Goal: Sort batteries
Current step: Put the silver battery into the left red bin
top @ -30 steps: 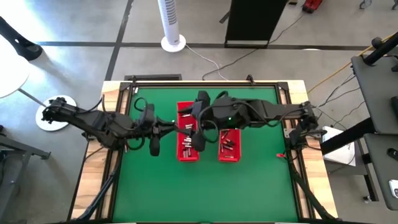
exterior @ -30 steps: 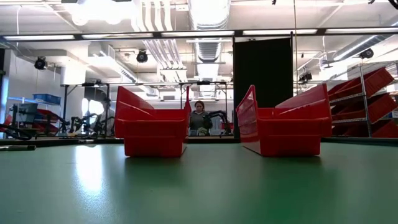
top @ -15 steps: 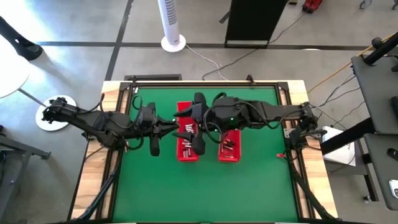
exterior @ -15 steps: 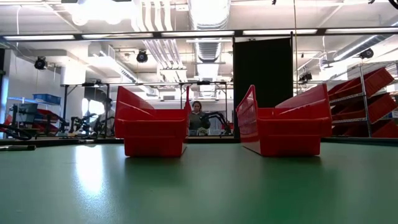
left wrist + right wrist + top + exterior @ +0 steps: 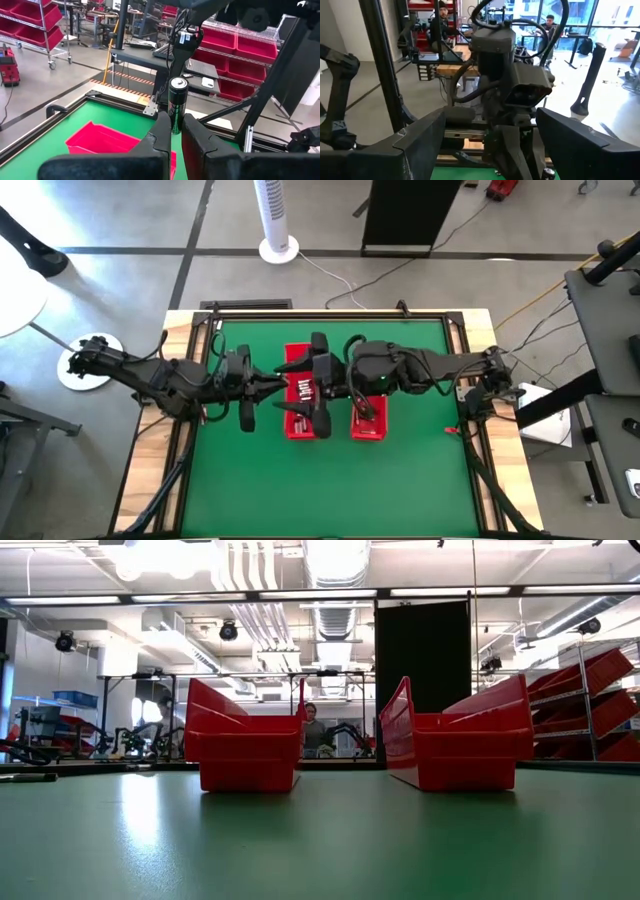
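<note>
Your left gripper (image 5: 172,131) is clamped on a single battery (image 5: 177,102), a dark cylinder with a silvery top, standing upright between the two dark fingers (image 5: 159,135). From above, that left gripper (image 5: 278,380) sits just beside the left red tray (image 5: 296,428), at its left edge, with the arm reaching in from the left side of the green table (image 5: 400,480).

Your right gripper (image 5: 318,385) hangs over the left red tray, the arm stretched across the right red tray (image 5: 366,430) to get there. Its fingers (image 5: 420,142) stand wide apart with nothing between them, and its wrist camera looks straight at the left arm's wrist (image 5: 507,75) close in front. The two grippers are near each other above that tray.

The rest of the batteries (image 5: 300,390) lie in the trays: a cluster of small silvery and dark cylinders shows in the left red tray beside the right gripper, and a few more (image 5: 366,416) show in the right red tray under the right arm. You cannot tell how each one lies.

From table height, the two red trays (image 5: 243,750) (image 5: 465,748) stand side by side and well apart on the green surface, and neither gripper shows there. A person (image 5: 310,730) sits in the room behind, seen between the trays
</note>
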